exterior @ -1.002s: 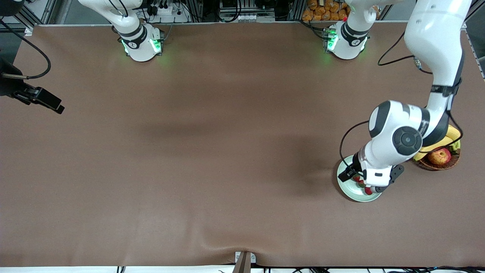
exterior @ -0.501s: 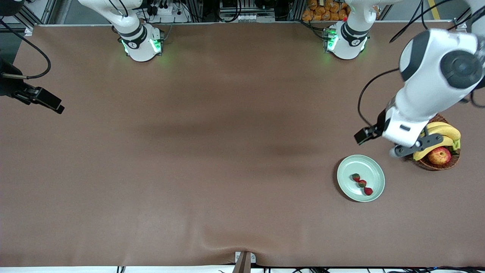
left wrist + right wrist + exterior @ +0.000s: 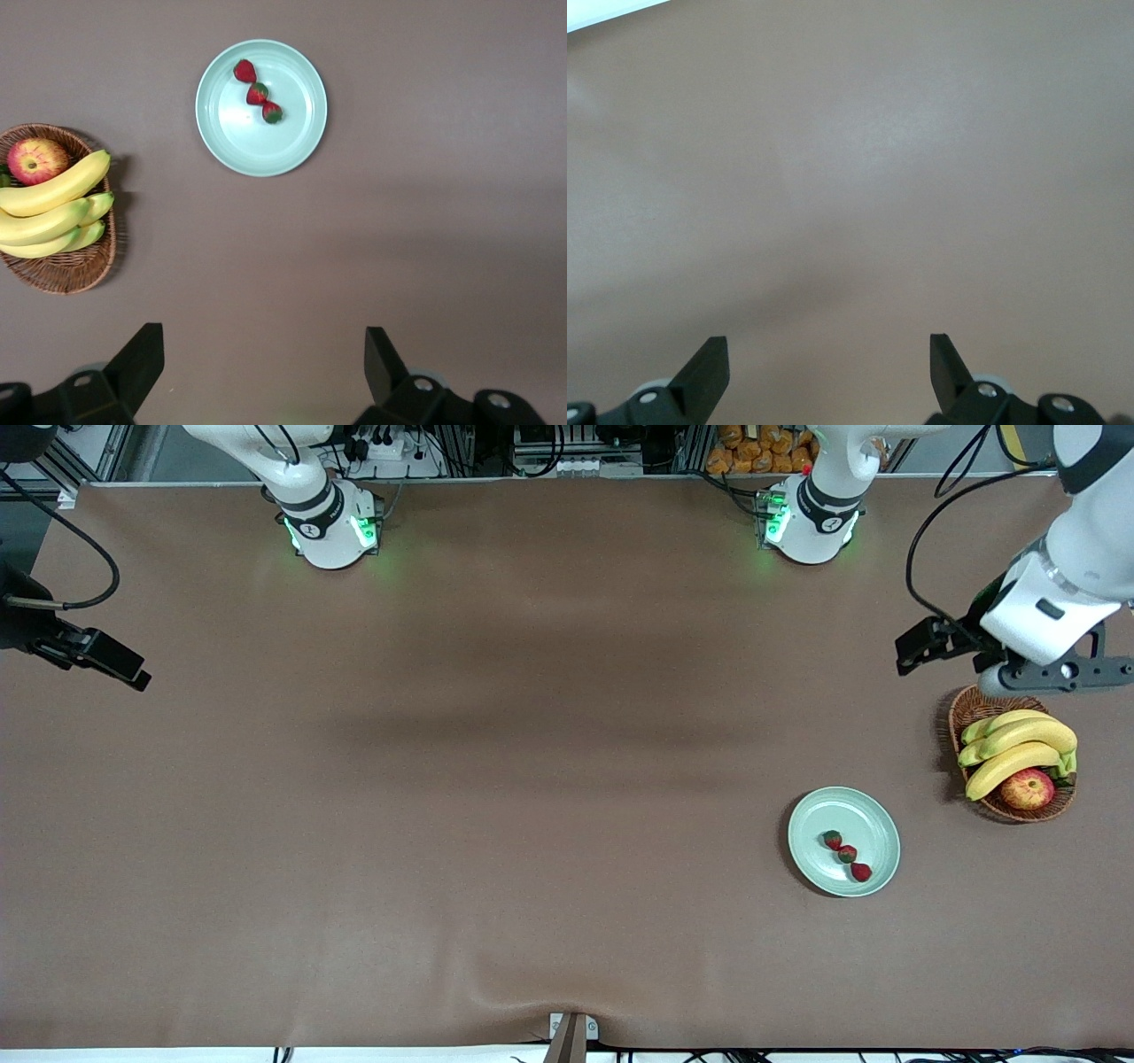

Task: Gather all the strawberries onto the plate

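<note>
Strawberries (image 3: 847,854) on plate (image 3: 815,817) (three), both jaws spread, empty

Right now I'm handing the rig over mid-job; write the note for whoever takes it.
Left gripper: open, empty, in the air above the table beside the fruit basket.
Right gripper: open, empty, waiting at the right arm's end of the table.
All three strawberries lie in a row on the plate.
Done: no strawberries elsewhere on the table.
Left: nothing I can see.
</note>
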